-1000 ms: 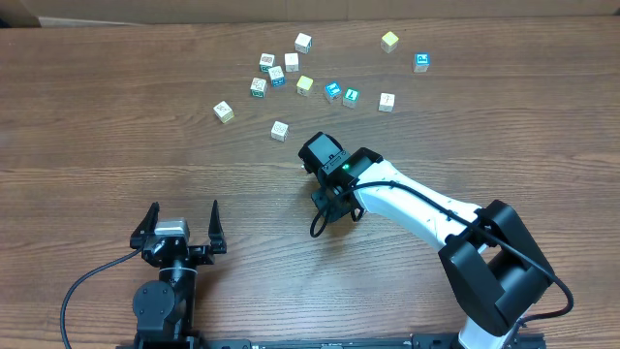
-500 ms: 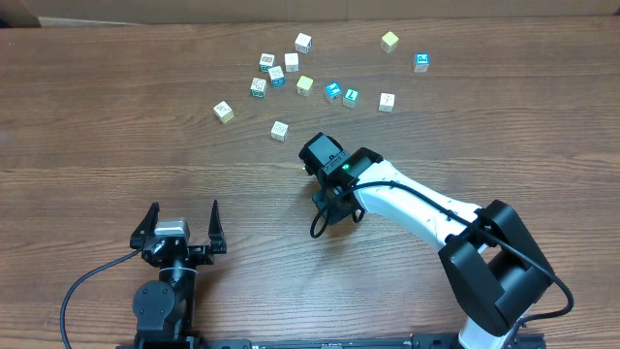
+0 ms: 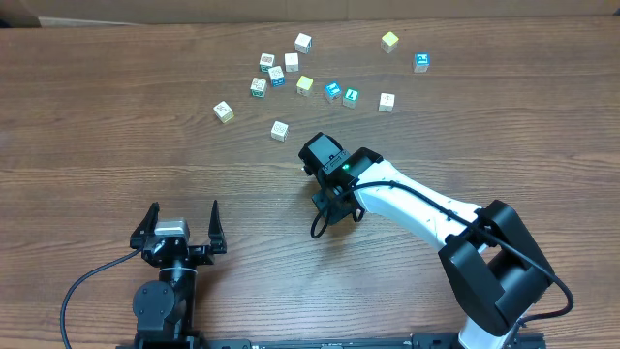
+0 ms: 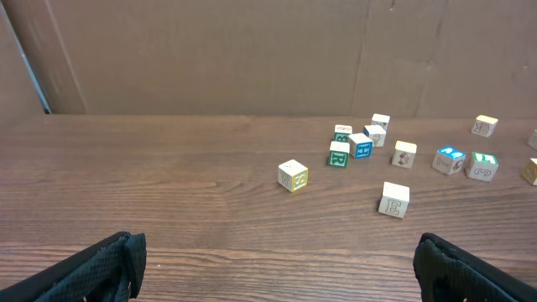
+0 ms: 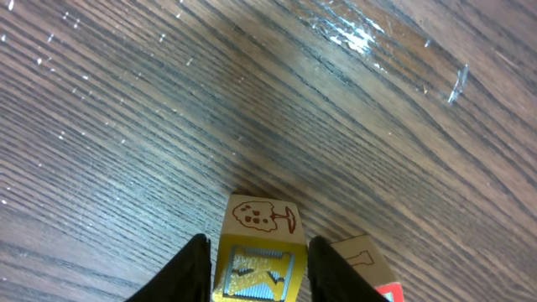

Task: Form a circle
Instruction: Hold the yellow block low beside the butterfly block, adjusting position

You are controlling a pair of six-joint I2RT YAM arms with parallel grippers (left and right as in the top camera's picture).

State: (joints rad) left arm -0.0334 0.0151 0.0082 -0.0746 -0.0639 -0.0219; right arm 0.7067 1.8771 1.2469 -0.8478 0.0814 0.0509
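right pincer [image 5: 258, 268]: clamped on the tree-print cube [image 5: 256, 222], one finger on each side face; can't tell if the cube is lifted or resting on the table [image 3: 97, 145]
circle [image 5: 357, 252]: directly under the right pincer, hidden by the arm in the overhead view; the wrist view shows only two members
members seen: the tree-print cube, plus a red-marked cube [image 5: 367, 262] just beside it, outside one finger; contact between the two can't be confirmed
key relation: supply lies beyond the right pincer, toward the far table edge; nearest loose cube [image 3: 280, 130] is near it, far-left
axis: cubes have no long axis; the scatter as a whole runs left-right across the pincer's front
nearer arm: right, clearly
left pincer [image 3: 182, 215]: fingers wide apart, holding nothing, well apart from the right pincer on its near-left side
count, loose cubes: thirteen in the overhead view
count, by type: roughly seven pale printed, four with blue or teal faces, two plain yellow
judgement: placing the tree-print cube against the red-marked one is the step in hand; circle barely begun
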